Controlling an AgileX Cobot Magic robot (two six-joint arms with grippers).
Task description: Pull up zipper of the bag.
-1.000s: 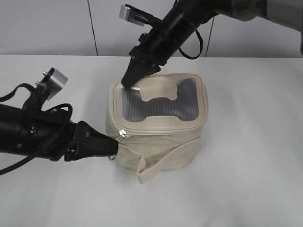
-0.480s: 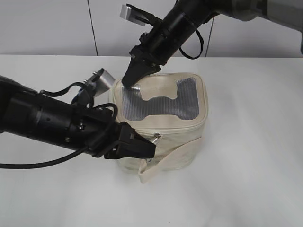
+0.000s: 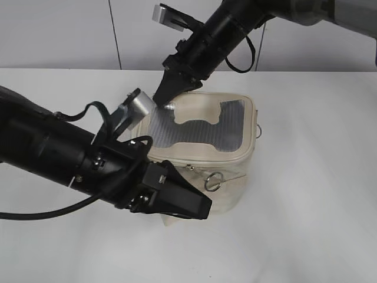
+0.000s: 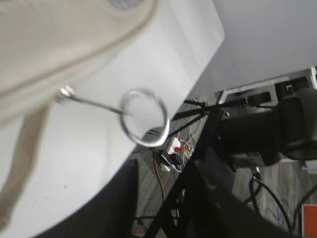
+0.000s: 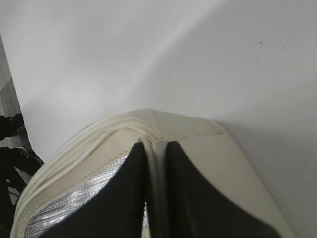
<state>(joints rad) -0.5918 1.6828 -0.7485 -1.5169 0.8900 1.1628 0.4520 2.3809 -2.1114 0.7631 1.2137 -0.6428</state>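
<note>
Bag: sitting mid-table, lid uppermost.
Right gripper: pinching the lid's rear-left rim, fingers nearly together.
Left gripper: hovering low beside the front; opening unclear.
Zipper: ring pull dangling free.

A white table fills most of the exterior view, matte and evenly lit, with soft shadows. Behind the table stands a pale grey wall, split by a dark vertical seam left of centre and a second one further right. In the left wrist view the table's rounded corner shows, and beyond it a grey wall, dark stand legs, cables and a grey floor below the table.
</note>
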